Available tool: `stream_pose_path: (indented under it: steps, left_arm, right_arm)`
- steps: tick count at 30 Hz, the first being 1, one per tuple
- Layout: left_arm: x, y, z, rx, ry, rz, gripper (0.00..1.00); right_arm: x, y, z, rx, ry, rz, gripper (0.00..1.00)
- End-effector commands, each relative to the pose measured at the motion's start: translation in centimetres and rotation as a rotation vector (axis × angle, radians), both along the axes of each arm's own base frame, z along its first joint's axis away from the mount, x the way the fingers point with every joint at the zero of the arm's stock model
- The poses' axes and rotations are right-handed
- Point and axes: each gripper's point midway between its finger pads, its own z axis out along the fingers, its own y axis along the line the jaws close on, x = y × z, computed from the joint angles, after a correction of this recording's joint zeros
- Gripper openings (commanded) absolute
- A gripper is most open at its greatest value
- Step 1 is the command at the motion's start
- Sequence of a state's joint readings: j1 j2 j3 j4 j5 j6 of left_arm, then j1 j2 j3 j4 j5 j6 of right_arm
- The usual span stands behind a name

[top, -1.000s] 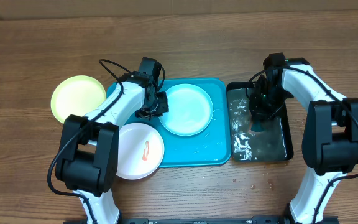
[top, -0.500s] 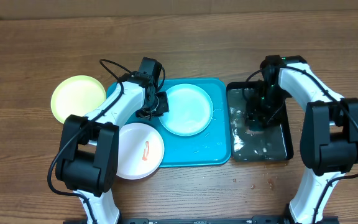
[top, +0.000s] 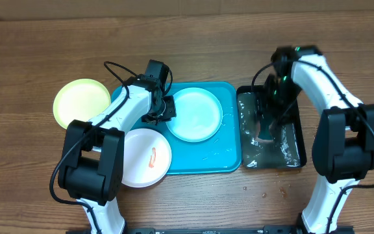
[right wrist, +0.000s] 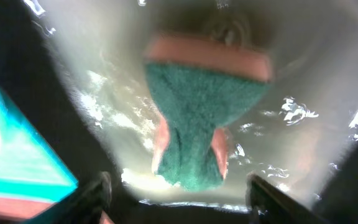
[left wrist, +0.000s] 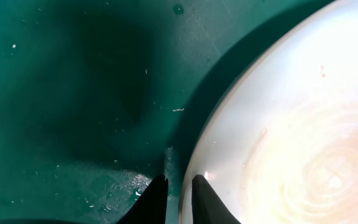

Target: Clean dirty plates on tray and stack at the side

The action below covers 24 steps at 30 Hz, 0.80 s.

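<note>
The light blue plate [top: 195,114] [left wrist: 291,124] lies wet on the turquoise tray [top: 206,156] [left wrist: 73,93]. My left gripper [top: 167,109] [left wrist: 179,199] straddles the plate's left rim, jaws nearly closed across it. The white plate [top: 145,157], marked with an orange-red smear, overlaps the tray's front left corner. On the table to the left rests the yellow-green plate [top: 81,102]. My right gripper [top: 269,120] [right wrist: 179,186] hangs open over the black water tray [top: 302,153]. A green and pink sponge [top: 263,138] [right wrist: 201,124] lies in the water below it, free of the fingers.
Water droplets dot the wood [top: 265,192] in front of the black tray. Both arm bases stand at the table's front edge. A cardboard wall runs along the back.
My right gripper has opened wide and lifted toward the back of the black tray, leaving the sponge in the water. The left arm has stayed put at the plate's rim.
</note>
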<state>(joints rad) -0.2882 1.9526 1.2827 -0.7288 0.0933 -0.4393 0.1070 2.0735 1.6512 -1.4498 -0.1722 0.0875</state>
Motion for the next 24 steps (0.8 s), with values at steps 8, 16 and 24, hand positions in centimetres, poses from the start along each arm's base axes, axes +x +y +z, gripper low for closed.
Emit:
stream_pose_path:
  steps: [8,16,24]
  left_arm:
    - [-0.1,0.2,-0.6,0.025,-0.006,-0.001,0.18]
    - [-0.5,0.3,-1.8,0.019,-0.011,-0.001,0.08]
    - [1.0,0.0,1.1,0.017,-0.086,-0.087,0.04]
  right_arm:
    - [4.3,-5.4,2.8,-0.083,-0.148,-0.088,1.0]
    - [5.2,-10.4,2.7,-0.094,-0.187,-0.22,1.0]
    - [6.8,-12.9,2.7,-0.103,-0.261,-0.279,1.0]
